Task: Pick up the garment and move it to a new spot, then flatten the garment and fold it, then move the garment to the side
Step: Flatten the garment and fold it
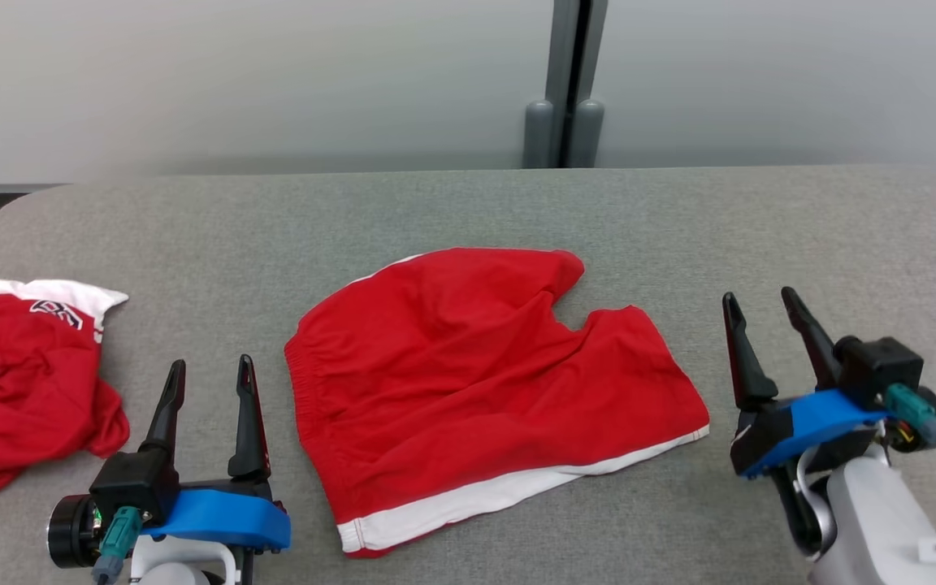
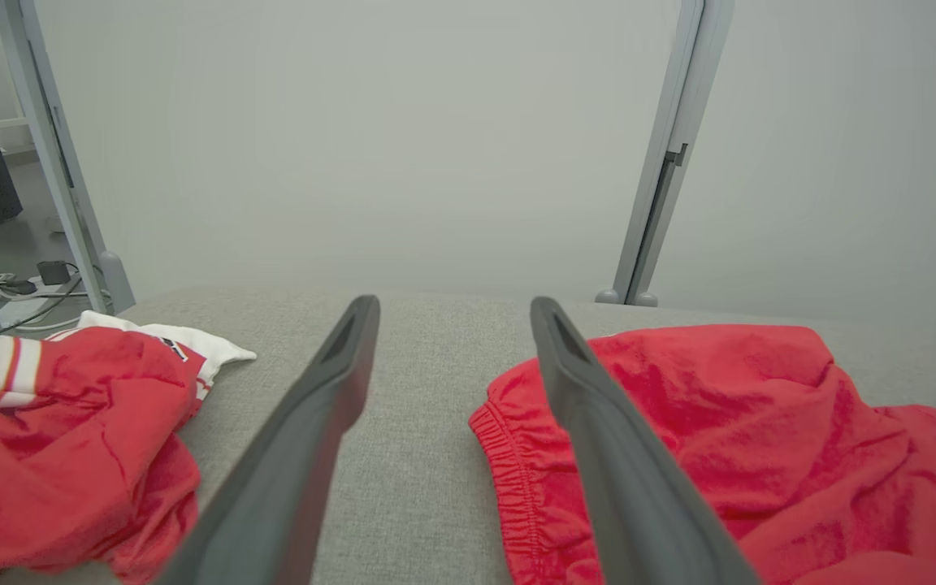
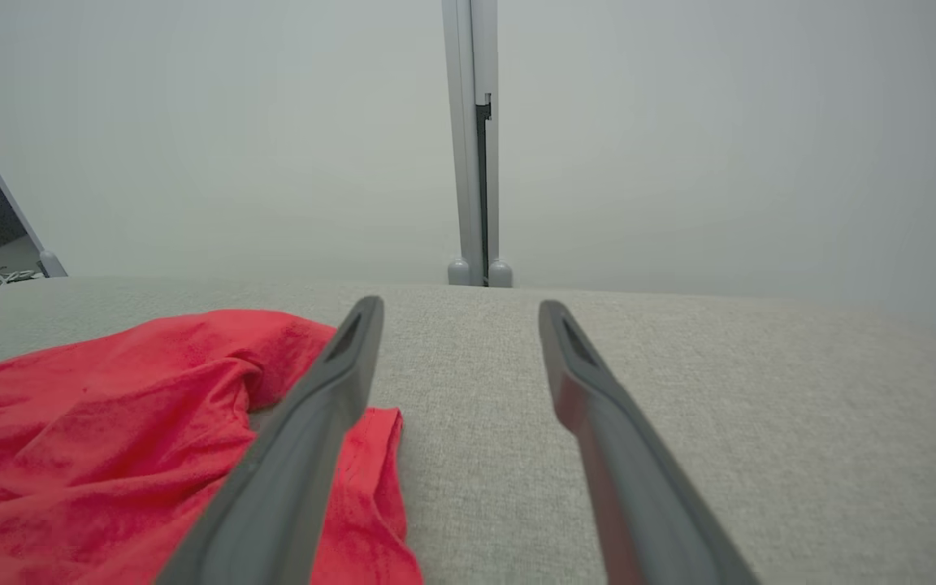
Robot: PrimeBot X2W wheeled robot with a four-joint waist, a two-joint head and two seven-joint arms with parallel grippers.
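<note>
Lying crumpled just outside the left gripper (image 1: 212,363), a red-and-white jersey (image 1: 21,390) sits on the grey desk (image 1: 468,203), probably parked out of the way. That gripper stands with fingers spread, holding nothing. Between the two grippers the red shorts (image 1: 476,382) lie spread but wrinkled, waistband towards the left gripper, so flattening seems the step in hand. The right gripper (image 1: 759,296), just beyond the leg hems, is likewise spread and empty.
</note>
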